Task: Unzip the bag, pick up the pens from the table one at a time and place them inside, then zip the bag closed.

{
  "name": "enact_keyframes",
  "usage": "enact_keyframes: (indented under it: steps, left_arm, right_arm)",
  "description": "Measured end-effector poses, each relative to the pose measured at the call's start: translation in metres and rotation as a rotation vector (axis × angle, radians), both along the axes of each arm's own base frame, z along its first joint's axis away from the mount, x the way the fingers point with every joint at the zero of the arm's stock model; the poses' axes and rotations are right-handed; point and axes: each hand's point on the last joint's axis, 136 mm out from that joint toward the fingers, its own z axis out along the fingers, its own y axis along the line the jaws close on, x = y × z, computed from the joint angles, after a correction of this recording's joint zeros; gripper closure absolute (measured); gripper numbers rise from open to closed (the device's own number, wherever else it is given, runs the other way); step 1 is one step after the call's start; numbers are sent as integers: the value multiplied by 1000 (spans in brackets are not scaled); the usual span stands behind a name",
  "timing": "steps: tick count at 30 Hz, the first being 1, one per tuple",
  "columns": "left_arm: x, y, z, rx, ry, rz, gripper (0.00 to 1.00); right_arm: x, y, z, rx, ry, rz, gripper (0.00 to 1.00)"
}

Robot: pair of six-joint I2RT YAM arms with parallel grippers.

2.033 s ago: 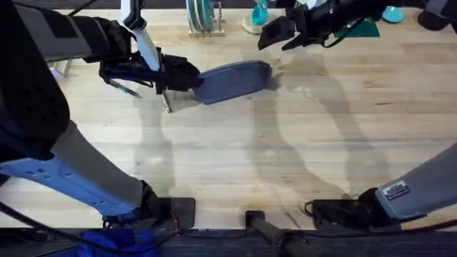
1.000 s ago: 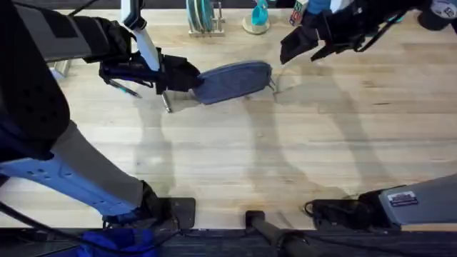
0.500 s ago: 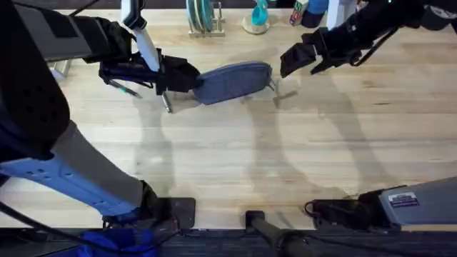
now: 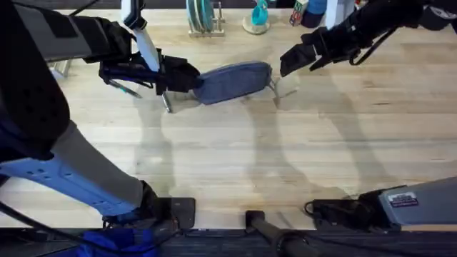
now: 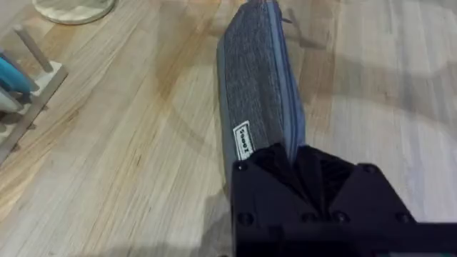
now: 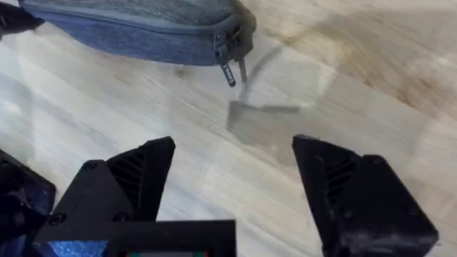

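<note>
1. Above the far half of the table (image 4: 235, 157), a pale wood plank top with visible grain, is the bag (image 4: 232, 81): oblong blue-grey woven fabric pouch, rounded ends, held up by the left gripper.
2. Left gripper (image 4: 187, 77) clenched on the bag's left end; in the left wrist view the black fingers (image 5: 289, 165) pinch the heathered fabric just past a small white label (image 5: 243, 139).
3. Zipper (image 5: 288, 93) runs along the bag's length as a darker blue band; it looks closed along the visible stretch.
4. Zipper pull tab (image 6: 230, 73) hangs off the bag's right end, small, dark, with a thin metal piece beside it, above the table surface.
5. Right gripper (image 4: 291, 61) released, jaws spread wide, hovering just right of the bag's right end, not touching it. In the right wrist view its two black angular fingers (image 6: 136, 178) stand well apart, the pull tab ahead between them.
6. A thin dark-and-silvery pen (image 4: 166, 102) lies on the table just under the left gripper, near the bag's left end.
7. A wooden rack with plates (image 4: 202, 20) stands at the far table edge, behind the bag.
</note>
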Motion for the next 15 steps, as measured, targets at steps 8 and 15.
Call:
enact_keyframes:
  steps: [8,15]
  left_arm:
    - [0,0,0,0,0,0,959]
    - [0,0,0,0,0,0,959]
  right_arm:
    - [8,9,-13,-2,4,24,5]
    - [17,29,-13,9,-53,71,5]
